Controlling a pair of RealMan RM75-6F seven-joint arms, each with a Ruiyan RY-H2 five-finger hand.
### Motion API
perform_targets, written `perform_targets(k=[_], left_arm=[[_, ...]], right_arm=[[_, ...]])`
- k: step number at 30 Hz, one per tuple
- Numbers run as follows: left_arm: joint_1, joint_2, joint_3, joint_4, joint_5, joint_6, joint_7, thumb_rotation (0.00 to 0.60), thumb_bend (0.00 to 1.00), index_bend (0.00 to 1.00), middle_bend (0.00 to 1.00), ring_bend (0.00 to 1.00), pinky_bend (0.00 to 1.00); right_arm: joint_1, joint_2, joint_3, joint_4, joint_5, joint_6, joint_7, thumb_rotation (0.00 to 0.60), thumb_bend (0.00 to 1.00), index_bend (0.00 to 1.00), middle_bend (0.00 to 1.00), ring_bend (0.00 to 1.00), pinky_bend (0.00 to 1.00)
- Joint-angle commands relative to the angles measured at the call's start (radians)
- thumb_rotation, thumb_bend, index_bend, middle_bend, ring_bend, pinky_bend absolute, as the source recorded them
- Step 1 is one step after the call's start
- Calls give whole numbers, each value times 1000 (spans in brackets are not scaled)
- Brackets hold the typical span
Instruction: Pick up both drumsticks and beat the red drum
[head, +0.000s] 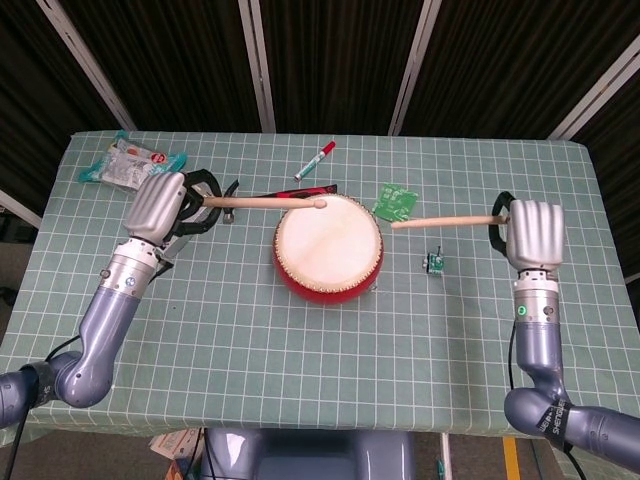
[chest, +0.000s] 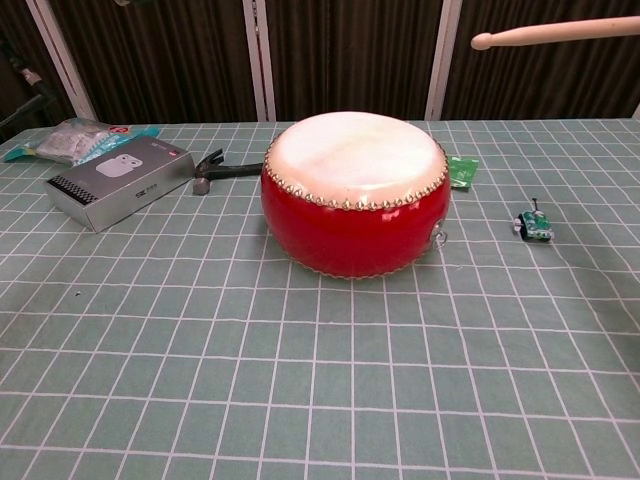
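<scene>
The red drum (head: 328, 247) (chest: 355, 195) with its pale skin sits mid-table. My left hand (head: 162, 206) grips one drumstick (head: 262, 201) that points right, its tip at the drum's far left rim. My right hand (head: 529, 234) holds the other drumstick (head: 445, 221) (chest: 555, 32) raised high, clear of the drum to its right, tip pointing left. Neither hand shows in the chest view.
A grey box (chest: 122, 181), a hammer (chest: 222, 170) and a plastic packet (head: 130, 163) lie left of the drum. Behind it is a red marker (head: 314, 159). A green circuit board (head: 397, 201) and a small green gadget (head: 436, 264) (chest: 534, 225) sit on the right.
</scene>
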Motion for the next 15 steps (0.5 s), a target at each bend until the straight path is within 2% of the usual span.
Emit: perform_targets(k=[1,10,15], left_arm=[[-18,-21,6,20,-11,-9,16,600,617,761,1000,1000,1000],[-86,-106,21,113,-77,-44,85,600,617,761,1000,1000,1000],[-117,-142,53,159,-118,-74,145,600,617,762,1000,1000,1000]], right_arm=[[-10,4,3,8,1,-8,10,600,655,1000,1000,1000,1000],[-30,19,26,31,-1,-28,44,600,655,1000,1000,1000,1000],[-40,30,40,51,7,-42,58,600,654,1000,1000,1000,1000]])
